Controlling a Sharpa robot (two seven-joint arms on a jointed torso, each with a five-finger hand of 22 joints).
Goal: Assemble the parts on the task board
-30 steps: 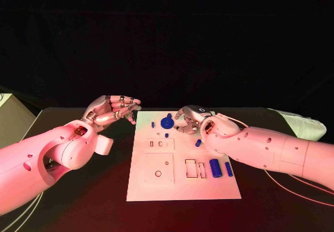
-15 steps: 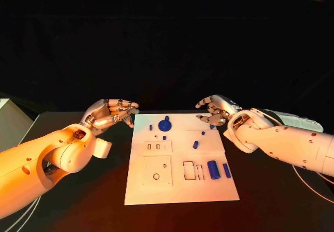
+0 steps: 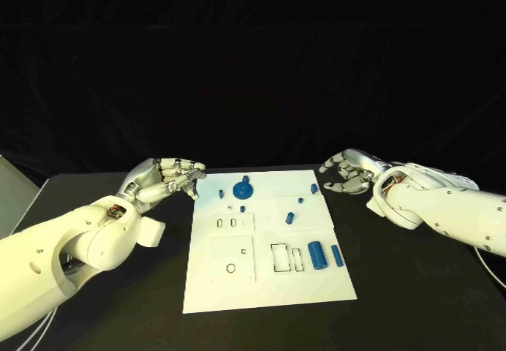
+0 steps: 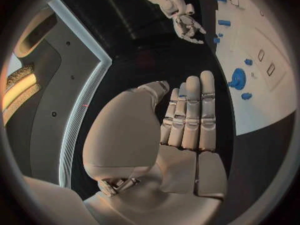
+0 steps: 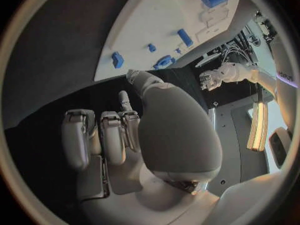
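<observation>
The white task board (image 3: 264, 285) lies in the middle of the black table. On its far part sits a round blue part with a peg (image 3: 243, 191), with small blue pieces (image 3: 289, 216) around it. Two blue cylinders (image 3: 315, 257) lie side by side at the board's right edge. My left hand (image 3: 164, 179) hovers off the board's far left corner, fingers curled in and holding nothing (image 4: 184, 125). My right hand (image 3: 348, 173) hangs off the far right corner, fingers folded toward the palm with nothing in them (image 5: 119, 135).
Rectangular and round cut-outs (image 3: 283, 257) mark the board's near half. Bare black table (image 3: 422, 278) stretches to the board's right and left. A pale box edge (image 3: 9, 194) stands at the far left. Each wrist view also catches the other hand (image 4: 185, 21) (image 5: 212, 78).
My right hand has drawn back from beside the round blue part to beyond the board's far right corner, uncovering small pieces there. The left hand has barely moved.
</observation>
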